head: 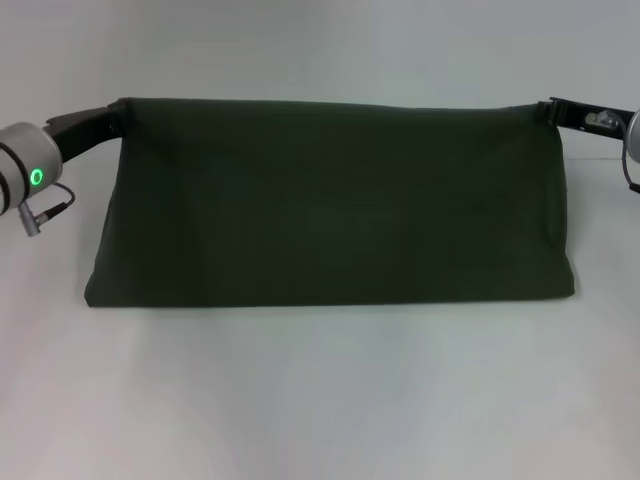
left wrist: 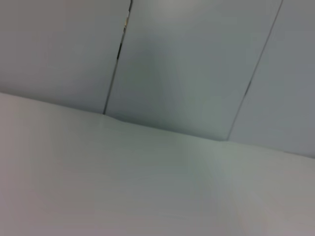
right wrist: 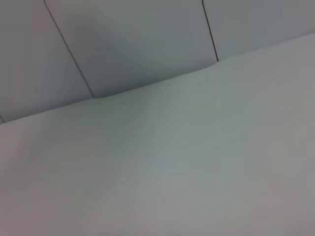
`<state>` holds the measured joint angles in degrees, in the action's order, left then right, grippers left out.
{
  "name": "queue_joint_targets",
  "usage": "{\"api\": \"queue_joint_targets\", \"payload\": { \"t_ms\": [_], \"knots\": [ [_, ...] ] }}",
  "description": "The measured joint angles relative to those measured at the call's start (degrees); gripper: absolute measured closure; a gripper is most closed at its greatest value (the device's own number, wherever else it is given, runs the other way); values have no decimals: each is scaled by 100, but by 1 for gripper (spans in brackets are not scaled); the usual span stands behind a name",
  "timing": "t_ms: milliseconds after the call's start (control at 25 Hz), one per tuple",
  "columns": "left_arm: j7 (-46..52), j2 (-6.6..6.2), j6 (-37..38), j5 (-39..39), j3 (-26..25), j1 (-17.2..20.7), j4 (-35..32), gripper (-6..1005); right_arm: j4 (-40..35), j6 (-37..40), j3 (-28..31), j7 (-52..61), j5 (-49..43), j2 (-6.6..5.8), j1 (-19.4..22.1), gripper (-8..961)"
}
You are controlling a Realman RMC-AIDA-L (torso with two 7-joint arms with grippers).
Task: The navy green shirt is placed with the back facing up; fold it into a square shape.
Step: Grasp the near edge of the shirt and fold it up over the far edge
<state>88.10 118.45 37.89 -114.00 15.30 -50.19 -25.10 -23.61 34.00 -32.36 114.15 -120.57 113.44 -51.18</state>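
The navy green shirt hangs as a wide dark olive sheet in the head view. Its top edge is stretched taut between my two grippers, and its lower fold rests on the white table. My left gripper is shut on the top left corner. My right gripper is shut on the top right corner. Both hold the edge raised above the table, toward the far side. Neither wrist view shows the shirt or any fingers.
Only the white tabletop and the grey panelled wall behind it appear in the left wrist view. The right wrist view shows the same tabletop and wall. Bare table lies in front of the shirt.
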Motion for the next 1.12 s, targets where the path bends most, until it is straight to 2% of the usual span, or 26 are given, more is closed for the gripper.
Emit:
{"api": "queue_joint_targets", "payload": {
  "t_ms": [320, 520, 800, 1000, 1120],
  "knots": [
    [-310, 85, -192, 145, -1, -64, 82, 999, 152, -175, -24, -139, 2, 2, -61, 918],
    [-329, 95, -199, 166, -1, -67, 86, 998, 203, -191, -25, -169, 2, 2, -67, 918],
    [-444, 133, -215, 224, -1, -70, 34, 923, 169, -220, -24, -543, -1, 94, -68, 892],
    [-473, 143, -469, 450, -1, -70, 2, 859, -5, -285, -5, -596, -2, 113, -37, 866],
    [-479, 141, -542, 550, 0, -62, -53, 795, -69, -257, 6, -551, -1, 69, -9, 755]
  ]
}}
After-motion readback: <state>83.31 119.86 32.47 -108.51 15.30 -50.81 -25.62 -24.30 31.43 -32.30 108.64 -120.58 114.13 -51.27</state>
